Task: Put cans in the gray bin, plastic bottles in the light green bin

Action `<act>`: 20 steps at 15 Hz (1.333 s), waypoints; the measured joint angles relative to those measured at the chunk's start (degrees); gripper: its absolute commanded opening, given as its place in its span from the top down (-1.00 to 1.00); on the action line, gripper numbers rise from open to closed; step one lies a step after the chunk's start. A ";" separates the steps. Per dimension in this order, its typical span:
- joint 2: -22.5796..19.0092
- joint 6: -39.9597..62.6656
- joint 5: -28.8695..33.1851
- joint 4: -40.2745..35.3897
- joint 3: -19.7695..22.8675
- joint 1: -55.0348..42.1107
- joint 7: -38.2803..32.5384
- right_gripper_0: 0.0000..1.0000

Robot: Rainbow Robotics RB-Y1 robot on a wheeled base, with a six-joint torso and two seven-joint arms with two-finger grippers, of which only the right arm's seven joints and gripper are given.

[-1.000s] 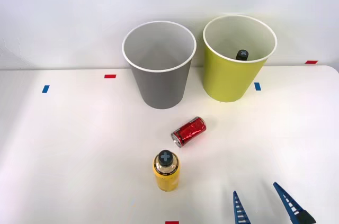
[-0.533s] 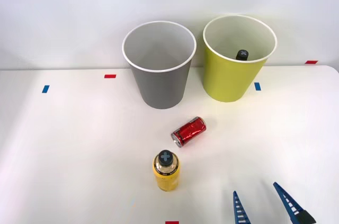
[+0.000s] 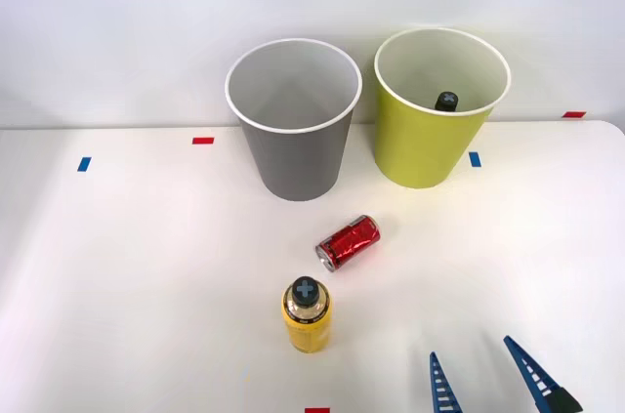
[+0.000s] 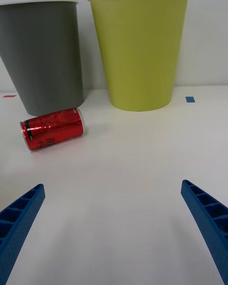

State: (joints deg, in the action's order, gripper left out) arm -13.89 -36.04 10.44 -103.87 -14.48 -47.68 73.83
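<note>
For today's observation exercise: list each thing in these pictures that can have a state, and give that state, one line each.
Red can: lying on its side on the table, apart from both bins.
Yellow bottle: upright, capped.
Gray bin: upright, nothing visible inside.
Light green bin: upright, a black-capped bottle inside.
Right gripper: open, empty.

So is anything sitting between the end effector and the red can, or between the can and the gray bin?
Nothing visible. The open end effector faces the red can across bare table; the yellow bottle stands off to its left. The can lies just in front of the gray bin, nothing between them.
</note>
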 measured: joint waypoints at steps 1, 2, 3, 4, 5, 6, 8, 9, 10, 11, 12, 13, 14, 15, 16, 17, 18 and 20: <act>-0.03 0.34 -0.05 1.74 0.05 0.50 0.00 -1.00; -0.30 -0.13 -0.14 3.25 0.02 1.31 -0.01 -1.00; -1.19 -1.75 -0.26 4.01 -0.13 2.01 -0.02 -1.00; -3.22 -4.64 -0.45 4.25 -0.32 2.65 0.06 -1.00; -5.61 -7.01 -0.77 4.28 -0.77 3.37 0.18 -1.00; -8.02 -7.68 -1.60 4.16 -1.87 4.48 0.38 -1.00; -13.90 -7.94 -4.40 3.80 -5.18 7.74 1.21 -1.00; -16.68 -7.97 -5.75 3.65 -7.06 9.36 1.67 -1.00; -19.54 -8.09 -6.88 3.56 -9.20 10.73 2.29 -1.00; -21.39 -8.44 -8.09 3.48 -10.93 11.83 3.48 -1.00; -22.65 -9.00 -9.76 3.46 -12.43 12.52 6.32 -1.00; -24.04 -9.60 -12.90 3.45 -14.66 13.35 9.93 -1.00; -25.66 -10.32 -17.00 3.44 -17.66 14.42 13.62 -1.00; -27.30 -11.04 -20.87 3.43 -20.88 15.79 16.93 -1.00; -28.94 -11.66 -24.56 3.43 -24.55 17.75 20.21 -1.00; -30.26 -12.09 -27.42 3.42 -27.72 20.09 22.74 -1.00; -31.29 -12.31 -29.83 3.42 -30.58 22.59 24.65 -1.00; -32.71 -12.46 -34.23 3.42 -35.80 27.49 26.90 -1.00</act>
State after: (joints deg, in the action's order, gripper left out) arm -46.60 -48.50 -23.80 -100.45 -50.28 -20.19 100.73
